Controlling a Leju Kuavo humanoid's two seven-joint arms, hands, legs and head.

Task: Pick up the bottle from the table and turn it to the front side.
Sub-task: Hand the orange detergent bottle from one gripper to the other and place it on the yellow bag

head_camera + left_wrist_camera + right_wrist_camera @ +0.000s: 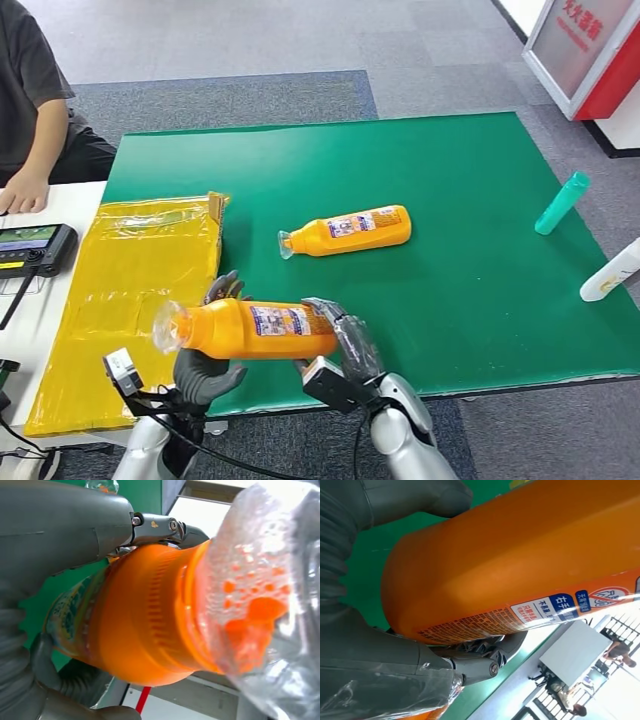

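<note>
An orange plastic bottle with a clear cap [249, 329] lay on its side in the air, held between both of the robot's hands just above the near edge of the green-covered surface [468, 290]. The left hand [205, 365] cupped the bottle from beneath near its neck, dark fingers curled up behind the shoulder; in the left wrist view the grey thumb [68, 525] pressed along the bottle's side while the clear cap [271, 595] bulged close to the lens. The right hand [349, 345] gripped the bottle's base end, fingers wrapped over its top; the right wrist view showed the thumb [414, 500] on one side of the orange body [516, 555] and the darker fingers [486, 657] on the other, a printed label [561, 605] facing the camera.

Beyond the hands, farther across the surface, a second orange bottle [347, 231] lay flat on its side, label upward, cap pointing toward the left-hand side. Beside the left hand, a yellow plastic-wrapped package [128, 300] rested partly on the green cover. Well to the right of the right hand lay a teal bottle [562, 202] and a white bottle [610, 272] near the surface's right edge. A seated person's arm [34, 150] rested on a white desk [75, 200] beyond the package, near a black handheld screen [34, 247].
</note>
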